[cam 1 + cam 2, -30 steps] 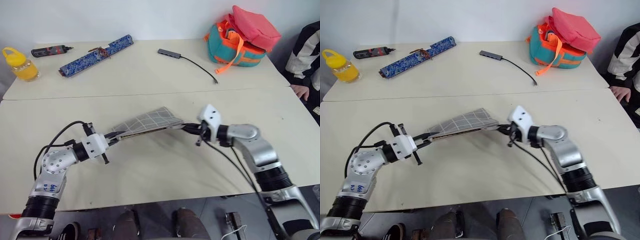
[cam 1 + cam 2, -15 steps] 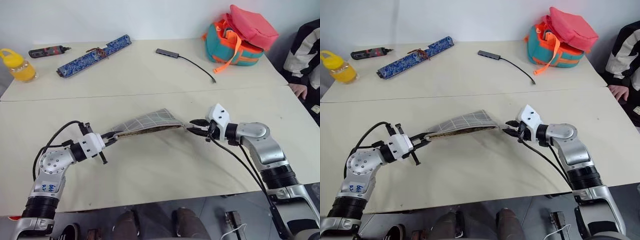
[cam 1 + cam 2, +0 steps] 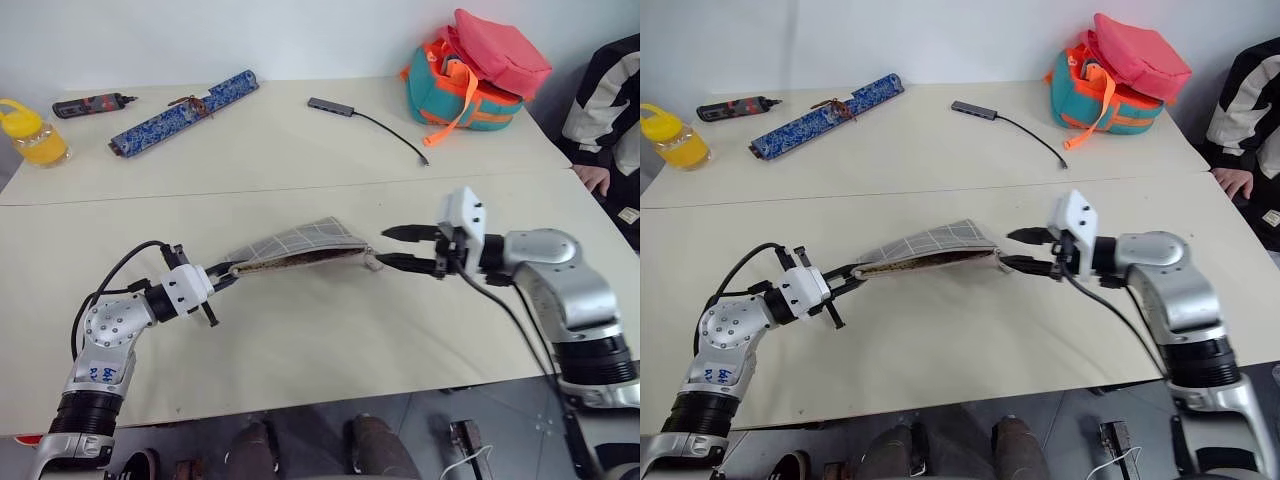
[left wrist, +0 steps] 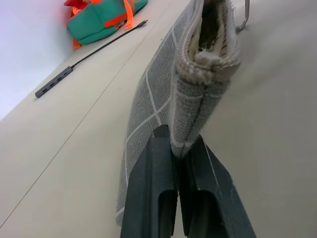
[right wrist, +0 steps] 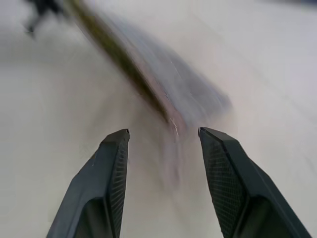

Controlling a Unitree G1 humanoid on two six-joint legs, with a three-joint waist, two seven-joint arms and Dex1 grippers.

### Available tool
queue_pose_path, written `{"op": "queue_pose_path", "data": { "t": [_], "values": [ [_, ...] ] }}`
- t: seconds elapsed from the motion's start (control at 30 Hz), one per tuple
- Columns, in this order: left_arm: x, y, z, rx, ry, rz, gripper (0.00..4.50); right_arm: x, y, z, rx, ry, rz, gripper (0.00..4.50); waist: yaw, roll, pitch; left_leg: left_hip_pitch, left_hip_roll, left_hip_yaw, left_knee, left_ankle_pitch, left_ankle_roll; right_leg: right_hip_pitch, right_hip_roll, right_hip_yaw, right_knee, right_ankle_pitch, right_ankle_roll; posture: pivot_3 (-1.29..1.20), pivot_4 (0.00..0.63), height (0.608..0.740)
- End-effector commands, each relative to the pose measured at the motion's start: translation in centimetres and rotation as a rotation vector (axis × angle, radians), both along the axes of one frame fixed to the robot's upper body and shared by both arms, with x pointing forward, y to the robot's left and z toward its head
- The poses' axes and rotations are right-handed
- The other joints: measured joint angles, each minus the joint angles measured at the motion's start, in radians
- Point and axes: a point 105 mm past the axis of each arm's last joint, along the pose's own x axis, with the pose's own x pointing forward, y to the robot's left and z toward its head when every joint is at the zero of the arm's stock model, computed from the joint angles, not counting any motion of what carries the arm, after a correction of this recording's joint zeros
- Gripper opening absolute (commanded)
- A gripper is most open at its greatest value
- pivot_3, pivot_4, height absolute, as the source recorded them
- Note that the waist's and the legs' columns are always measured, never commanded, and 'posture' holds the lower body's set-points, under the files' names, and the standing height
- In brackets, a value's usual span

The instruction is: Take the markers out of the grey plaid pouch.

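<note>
A plain test room or lab, set up for robot trials. Two cream benches (image 3: 300,150) stand pushed together against a bare white wall (image 3: 250,35). Loose props lie scattered along the far bench: a yellow bottle (image 3: 32,130), a blue patterned roll (image 3: 183,110), a USB hub on its cable (image 3: 335,106), a teal-and-orange bag (image 3: 470,75). A person (image 3: 612,100) sits at the bench's side.

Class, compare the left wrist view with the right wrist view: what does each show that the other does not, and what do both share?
Left wrist view alone: the left gripper shut on a corner of the grey plaid pouch, the pouch's open mouth, the teal-and-orange bag and a cabled adapter behind. Right wrist view alone: the right gripper, fingers apart and empty, facing the pouch's far end. Both share the pouch and the pale table.
</note>
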Motion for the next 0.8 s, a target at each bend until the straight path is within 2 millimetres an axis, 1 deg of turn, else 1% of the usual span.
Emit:
{"op": "queue_pose_path", "data": {
  "t": [0.03,0.07,0.13,0.2,0.27,0.33,0.5,0.6,0.73,0.8],
  "values": [
    [0.3,-0.6,0.9,-0.006,-0.036,-0.004,0.0,-0.4,2.8,1.2,0.059,-0.09,0.012,1.09,0.002,0.0,0.0,0.0,0.0,0.0,0.0,0.0,0.0,0.0,0.0,0.0,0.0,0.0,0.0,0.0,0.15,0.74],
    [0.4,-0.8,0.9,-0.008,-0.037,-0.006,0.0,-0.4,3.4,0.7,0.048,-0.1,0.014,0.76,0.003,0.0,0.0,0.0,0.0,0.0,0.0,0.0,0.0,0.0,0.0,0.0,0.0,0.0,0.0,0.0,0.15,0.74],
    [0.5,-1.0,0.9,-0.01,-0.038,-0.007,0.0,-0.6,4.2,-0.4,0.008,-0.115,0.022,0.06,0.007,0.0,0.0,0.0,-0.001,0.002,0.001,0.0,0.0,0.0,-0.001,0.0,0.0,0.0,0.0,0.0,0.15,0.74],
    [0.6,-1.3,0.8,-0.013,-0.037,-0.006,0.0,-0.6,4.3,-1.3,-0.025,-0.12,0.024,0.02,0.009,0.0,0.0,-0.001,-0.001,0.002,0.001,-0.001,0.001,0.0,-0.002,-0.001,0.0,0.0,0.0,0.0,0.15,0.74],
    [0.6,-1.8,0.6,-0.016,-0.036,-0.013,0.0,-0.3,4.1,-2.6,-0.095,-0.131,0.011,0.02,0.008,0.0,0.0,-0.001,-0.001,0.002,0.001,-0.001,0.001,0.0,-0.002,-0.001,0.0,0.0,0.0,0.0,0.15,0.74],
    [0.5,-2.1,0.4,-0.015,-0.033,-0.021,0.0,-0.2,4.0,-3.3,-0.125,-0.14,0.001,0.02,0.007,0.0,0.0,-0.001,-0.001,0.002,0.001,-0.001,0.001,0.0,-0.001,-0.001,0.0,0.0,0.0,0.0,0.15,0.74],
    [0.2,-2.6,0.1,0.0,-0.029,-0.036,0.0,0.2,4.2,-2.4,-0.063,-0.135,-0.023,0.02,0.002,0.0,0.0,-0.001,-0.001,0.002,0.001,-0.001,0.001,0.0,-0.001,-0.001,0.0,0.0,0.0,0.0,0.15,0.74],
    [0.3,-2.6,-0.1,0.003,-0.027,-0.034,0.0,-0.2,4.4,-2.2,-0.043,-0.117,-0.001,0.02,0.004,0.0,0.0,-0.001,-0.001,0.002,0.001,-0.001,0.001,0.0,-0.001,-0.001,0.0,0.0,0.0,0.0,0.15,0.74],
    [0.4,-2.6,-0.3,0.009,-0.027,-0.029,0.0,-1.5,4.9,-1.8,0.001,-0.05,0.078,0.02,0.006,0.0,0.0,-0.001,-0.001,0.002,0.001,-0.001,0.001,0.0,-0.001,-0.001,0.0,0.0,0.0,0.0,0.15,0.74],
    [0.4,-2.6,-0.4,0.005,-0.026,-0.029,0.0,-1.4,5.0,-1.5,0.019,-0.044,0.073,0.02,0.005,0.0,0.0,-0.001,-0.001,0.002,0.001,-0.001,0.001,0.0,-0.001,-0.001,0.0,0.0,0.0,0.0,0.15,0.74]
  ]
}}
